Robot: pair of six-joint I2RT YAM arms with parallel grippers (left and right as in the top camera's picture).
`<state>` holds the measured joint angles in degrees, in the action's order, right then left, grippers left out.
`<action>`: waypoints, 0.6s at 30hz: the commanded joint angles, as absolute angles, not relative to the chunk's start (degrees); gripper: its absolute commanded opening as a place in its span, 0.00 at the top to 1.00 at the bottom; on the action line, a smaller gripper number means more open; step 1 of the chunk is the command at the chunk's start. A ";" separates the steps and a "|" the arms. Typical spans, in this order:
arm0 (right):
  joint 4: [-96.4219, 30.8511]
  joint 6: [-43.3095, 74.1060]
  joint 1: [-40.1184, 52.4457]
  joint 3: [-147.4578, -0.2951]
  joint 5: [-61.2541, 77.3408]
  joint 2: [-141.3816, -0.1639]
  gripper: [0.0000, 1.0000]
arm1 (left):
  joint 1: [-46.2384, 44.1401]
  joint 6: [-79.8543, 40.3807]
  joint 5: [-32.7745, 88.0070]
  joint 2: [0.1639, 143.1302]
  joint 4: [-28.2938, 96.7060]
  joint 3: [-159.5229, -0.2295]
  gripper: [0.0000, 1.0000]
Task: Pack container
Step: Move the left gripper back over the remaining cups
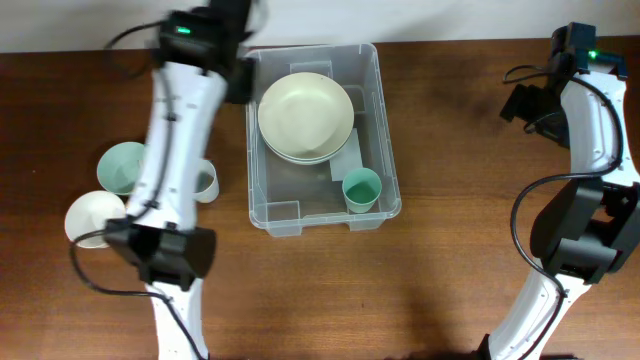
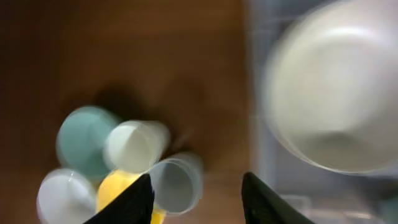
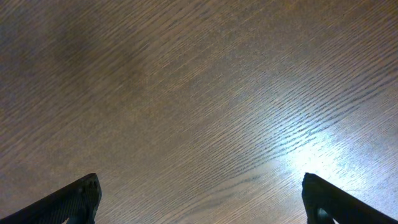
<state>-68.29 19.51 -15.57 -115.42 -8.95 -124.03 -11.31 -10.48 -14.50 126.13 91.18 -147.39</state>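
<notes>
Desk (image 1: 450,280): dark wood; loose cups (image 2: 134,146) clustered nr left edge.
Container (image 1: 310,188): far edge, centre; bowls (image 1: 305,115) + teal cup (image 1: 361,189) inside.
Left jaws: part-open, empty; view blurred.
Right jaws: wide, empty, nr right edge.
Next (judged): one cup to be gripped by rim, neighbours not knocked.

Stacked bowls (image 1: 305,116) and a green cup (image 1: 361,189) crowd the container (image 1: 300,190), leaving its near-left floor open.
</notes>
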 commanded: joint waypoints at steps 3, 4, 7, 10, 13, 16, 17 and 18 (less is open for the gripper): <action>-68.25 19.79 -15.84 -115.55 -9.23 -124.03 0.01 | -1.83 -19.92 -16.10 125.99 94.45 -148.11 0.51; -68.25 19.79 -15.84 -115.55 -9.23 -124.03 0.01 | -0.14 -19.90 -15.88 126.02 94.89 -148.11 0.52; -68.25 19.79 -15.84 -115.55 -9.23 -124.03 0.01 | 3.73 -19.79 -15.88 126.06 95.85 -148.11 0.52; -68.25 19.79 -15.84 -115.55 -9.23 -124.03 0.01 | 6.70 -19.68 -15.81 126.21 96.14 -148.11 0.52; -68.25 19.79 -15.84 -115.55 -9.23 -124.03 0.01 | 8.73 -19.68 -14.33 126.78 96.49 -148.11 0.52; -68.25 19.79 -15.84 -115.55 -9.23 -124.03 0.01 | 10.04 -19.18 -12.08 128.05 96.68 -147.94 0.52; -68.25 19.79 -15.84 -115.55 -9.23 -124.03 0.01 | 10.31 -18.00 -11.29 128.66 96.71 -147.87 0.52; -68.25 19.79 -15.84 -115.55 -9.23 -124.03 0.01 | 10.44 -16.97 -11.14 129.47 96.68 -147.79 0.52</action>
<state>-68.29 19.49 -15.57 -115.42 -8.95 -124.03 9.82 -18.35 -13.54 126.50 96.49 -147.39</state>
